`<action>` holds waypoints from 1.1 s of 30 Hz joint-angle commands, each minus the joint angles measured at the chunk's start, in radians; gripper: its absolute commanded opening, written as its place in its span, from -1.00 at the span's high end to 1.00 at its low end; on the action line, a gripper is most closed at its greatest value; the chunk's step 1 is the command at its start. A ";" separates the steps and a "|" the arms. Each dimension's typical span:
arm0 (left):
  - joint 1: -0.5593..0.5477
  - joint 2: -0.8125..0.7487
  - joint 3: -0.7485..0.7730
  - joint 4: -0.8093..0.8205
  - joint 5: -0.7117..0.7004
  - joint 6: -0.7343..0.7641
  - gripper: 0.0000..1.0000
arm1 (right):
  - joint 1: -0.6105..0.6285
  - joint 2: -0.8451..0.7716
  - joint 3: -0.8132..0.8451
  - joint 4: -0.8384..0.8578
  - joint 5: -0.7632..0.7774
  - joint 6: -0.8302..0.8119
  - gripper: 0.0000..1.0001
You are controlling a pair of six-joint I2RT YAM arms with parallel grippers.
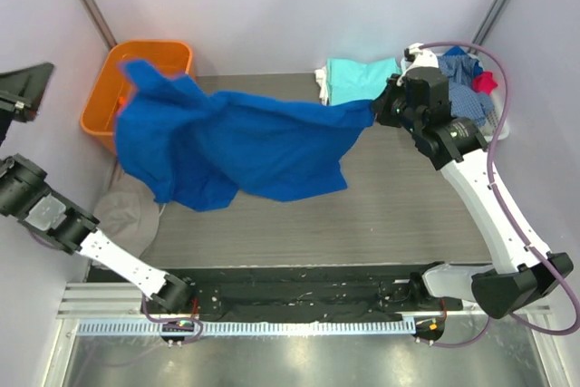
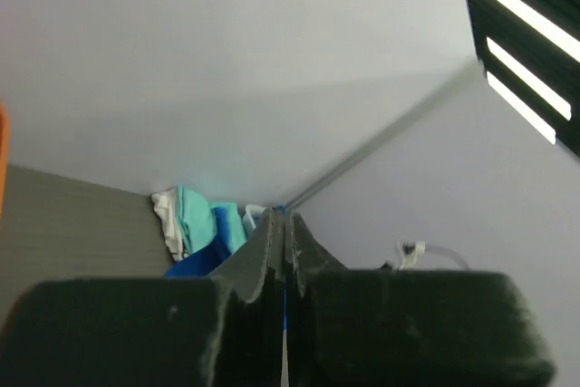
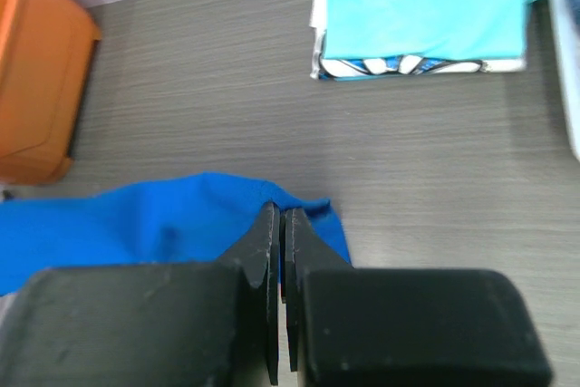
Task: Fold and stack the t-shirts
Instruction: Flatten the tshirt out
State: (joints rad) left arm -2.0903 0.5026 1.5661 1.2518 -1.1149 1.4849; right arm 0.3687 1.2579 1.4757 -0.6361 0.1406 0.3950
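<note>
The blue t-shirt [image 1: 245, 147] is held up over the tabletop [image 1: 408, 215] and is stretched from side to side. Its right end is pinched by the right pincer [image 3: 279, 219], whose two fingers are pressed tight together on the cloth. Its left end is lifted up above the orange bin [image 1: 95, 106]. The left pincer [image 2: 282, 224] is shown by its own camera. Its fingers are almost together, and nothing is caught between them.

The middle of the shirt is hung down in loose folds. Whether it touches the tabletop cannot be told.

At the far right corner of the tabletop, a folded aqua t-shirt [image 1: 358, 77] is laid flat on top of a folded white t-shirt [image 3: 408, 65]. Just to the right of that stack, a heap of clothes [image 1: 464, 70] is piled up, partly hidden by the right arm. A small red cloth [image 1: 486, 82] is seen in it. A grey cloth [image 1: 127, 210] is seen by the tabletop's left edge.
</note>
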 commanded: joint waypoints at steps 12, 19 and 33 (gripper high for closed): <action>-0.297 -0.124 -0.090 -1.826 -0.632 -1.138 1.00 | -0.014 -0.046 -0.035 -0.024 0.065 -0.016 0.98; -0.298 -0.199 -0.184 -1.776 -0.631 -1.135 0.91 | -0.013 -0.048 -0.074 -0.007 0.065 -0.010 0.82; -0.298 -0.251 -0.248 -1.755 -0.631 -1.141 -0.99 | -0.013 -0.064 -0.115 0.016 0.048 -0.010 -0.15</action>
State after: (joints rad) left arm -2.0895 0.2630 1.3254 -0.5213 -1.5002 0.3447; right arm 0.3576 1.2343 1.3636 -0.6636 0.1909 0.3908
